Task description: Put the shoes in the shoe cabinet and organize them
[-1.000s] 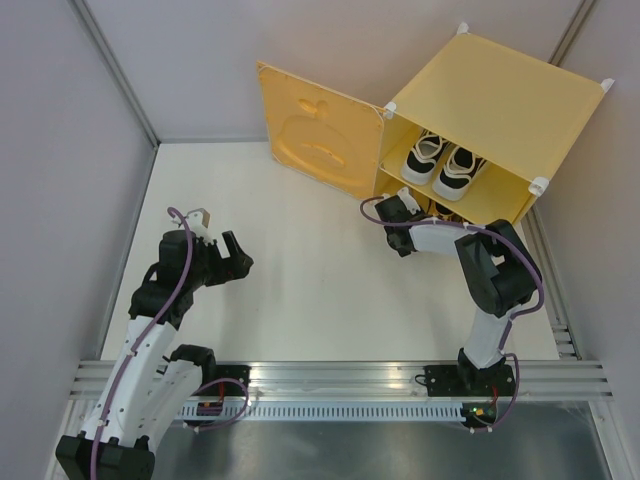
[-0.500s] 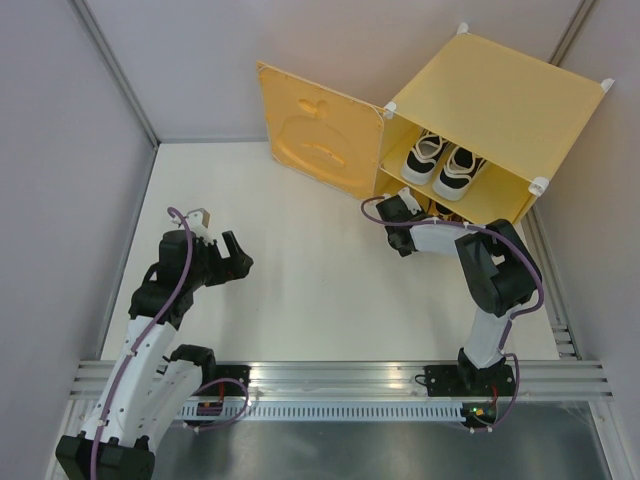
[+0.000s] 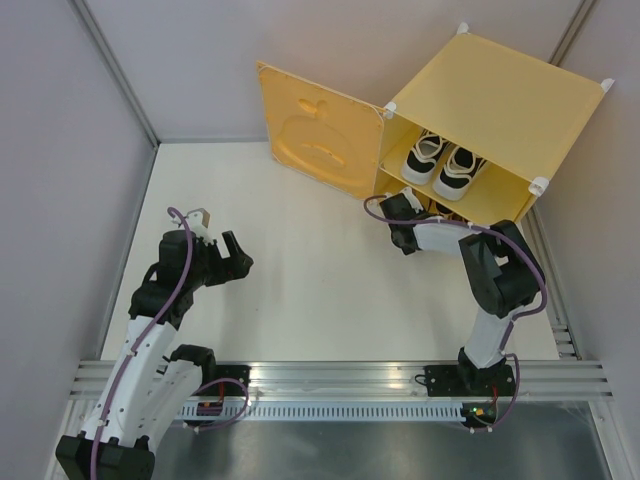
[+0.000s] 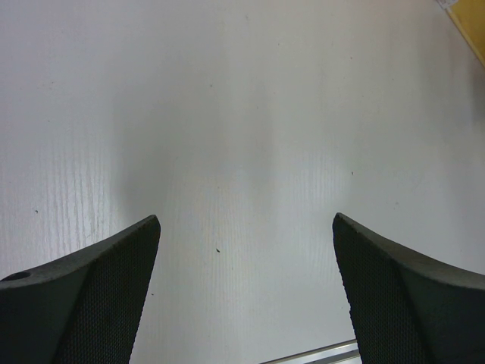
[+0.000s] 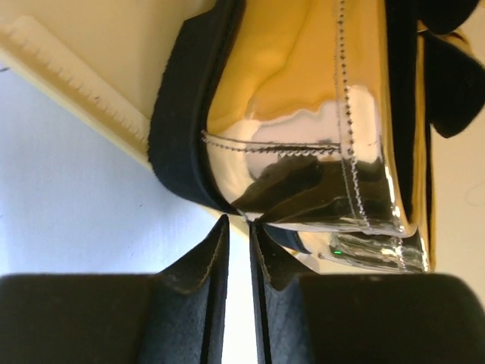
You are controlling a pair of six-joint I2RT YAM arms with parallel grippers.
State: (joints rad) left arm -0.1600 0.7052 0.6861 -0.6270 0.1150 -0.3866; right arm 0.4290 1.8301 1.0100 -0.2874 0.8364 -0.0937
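Note:
The yellow-orange shoe cabinet (image 3: 500, 100) stands at the back right with its smiling-face door (image 3: 315, 135) swung open to the left. The pair of white sneakers (image 3: 445, 165) sits on the upper shelf. A shiny gold loafer (image 5: 318, 114) with a black sole (image 5: 182, 129) lies in the lower compartment, mostly hidden in the top view. My right gripper (image 3: 400, 205) is at the lower opening; its tips (image 5: 239, 224) are nearly together and touch the loafer's heel, with nothing between them. My left gripper (image 3: 232, 255) is open and empty over the table, and it also shows in the left wrist view (image 4: 246, 227).
The cabinet's front floor edge (image 5: 68, 68) lies just left of the loafer. The white table (image 3: 300, 260) spreads between the arms. Grey walls close in left and right. A metal rail (image 3: 340, 375) runs along the near edge.
My right gripper has barely moved at the cabinet's lower opening. The left arm has not moved.

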